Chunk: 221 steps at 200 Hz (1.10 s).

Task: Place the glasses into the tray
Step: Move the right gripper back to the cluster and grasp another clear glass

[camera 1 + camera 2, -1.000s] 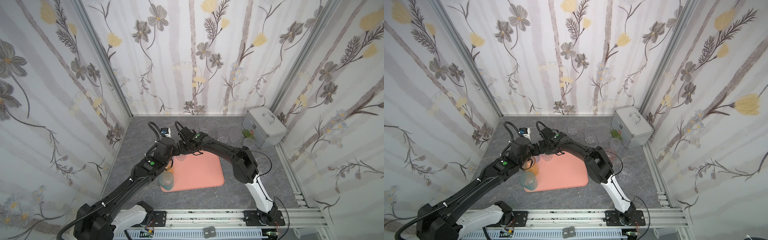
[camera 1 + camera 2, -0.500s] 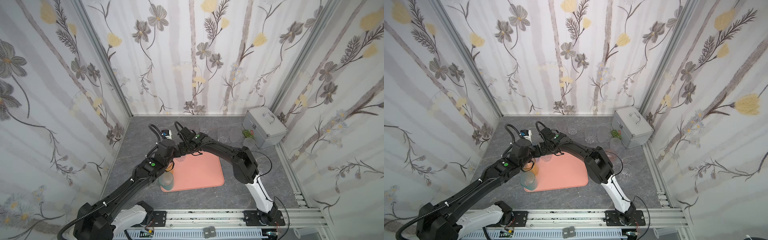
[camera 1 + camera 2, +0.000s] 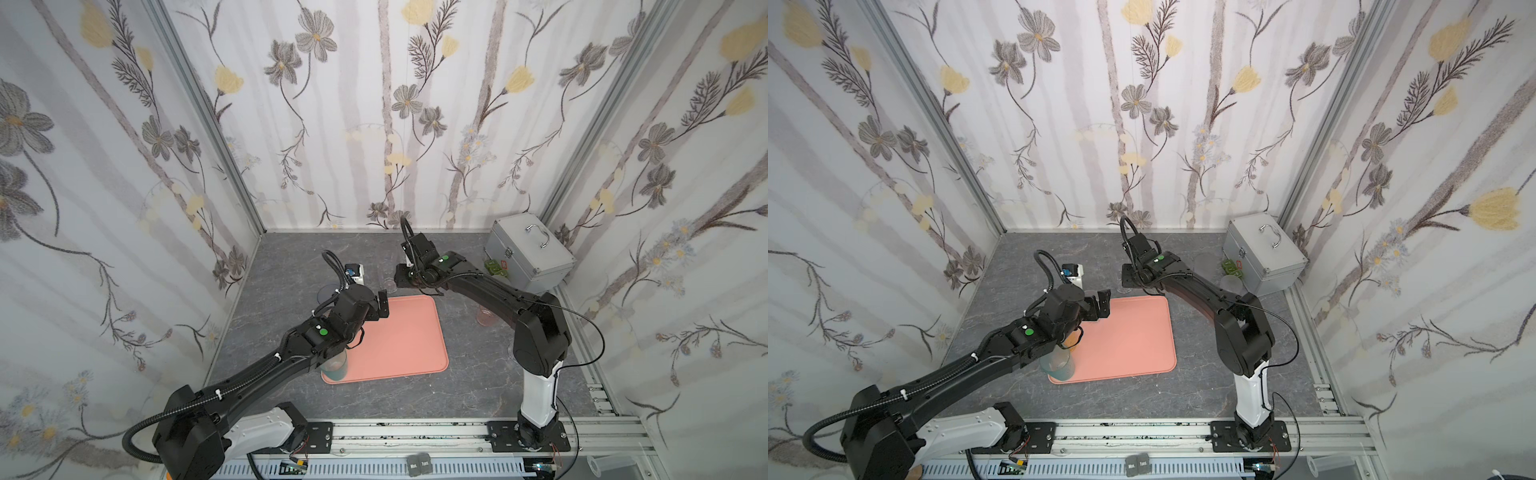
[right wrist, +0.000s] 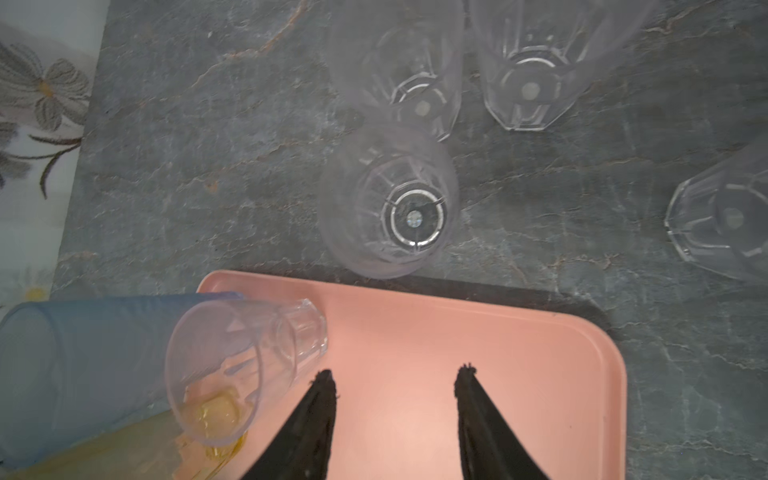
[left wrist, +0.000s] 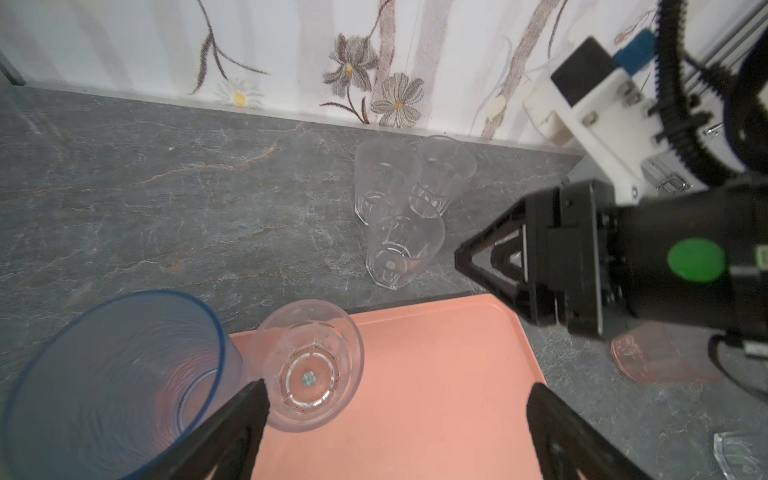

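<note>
- Wide-spread, empty left gripper (image 5: 395,415) above the salmon tray (image 5: 436,353).
- Just beside one of its fingers (image 5: 249,411): a clear tumbler (image 5: 307,365), upright on the tray; on that tumbler's other side, a blue tumbler (image 5: 112,374).
- Partly parted, empty right gripper (image 4: 395,376) over bare tray.
- Ahead of the right fingertips, off the tray: more clear tumblers (image 4: 390,203) on the grey table (image 4: 187,166).
- Below the left arm (image 3: 291,357): a teal tumbler (image 3: 334,368) at a tray corner.
</note>
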Motion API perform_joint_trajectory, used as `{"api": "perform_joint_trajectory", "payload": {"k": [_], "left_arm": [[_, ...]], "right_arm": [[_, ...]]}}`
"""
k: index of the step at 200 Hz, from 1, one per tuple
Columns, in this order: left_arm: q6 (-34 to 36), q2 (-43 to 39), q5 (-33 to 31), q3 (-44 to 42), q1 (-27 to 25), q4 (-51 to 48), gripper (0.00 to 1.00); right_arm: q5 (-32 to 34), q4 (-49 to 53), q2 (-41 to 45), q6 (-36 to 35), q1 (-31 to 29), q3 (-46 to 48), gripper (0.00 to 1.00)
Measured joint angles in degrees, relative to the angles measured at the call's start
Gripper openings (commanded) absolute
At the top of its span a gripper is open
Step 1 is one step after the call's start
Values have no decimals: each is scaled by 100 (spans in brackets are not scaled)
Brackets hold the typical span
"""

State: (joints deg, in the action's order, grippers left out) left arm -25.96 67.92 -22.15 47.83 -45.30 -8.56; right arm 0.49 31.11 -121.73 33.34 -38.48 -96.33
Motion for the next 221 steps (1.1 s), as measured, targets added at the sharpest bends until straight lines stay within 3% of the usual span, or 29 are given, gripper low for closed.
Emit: {"api": "perform_joint_trajectory", "payload": {"k": [88, 106, 123, 171, 221], "left_arm": [[-101, 1320, -160, 304, -638, 24, 100], [-111, 1405, -162, 304, -643, 22, 100], [-114, 1419, -168, 308, -649, 22, 100], [31, 1012, -334, 483, -614, 20, 100], [157, 538, -498, 509, -490, 33, 100]], "right_arm": [[-234, 7, -1600, -44, 448, -1469, 46], [-326, -2, -1803, -42, 435, -1672, 40], [-352, 22, -1932, -46, 439, -1757, 28], [-160, 68, -1604, -232, 415, -1335, 6], [136, 39, -560, -496, 306, -426, 3]]}}
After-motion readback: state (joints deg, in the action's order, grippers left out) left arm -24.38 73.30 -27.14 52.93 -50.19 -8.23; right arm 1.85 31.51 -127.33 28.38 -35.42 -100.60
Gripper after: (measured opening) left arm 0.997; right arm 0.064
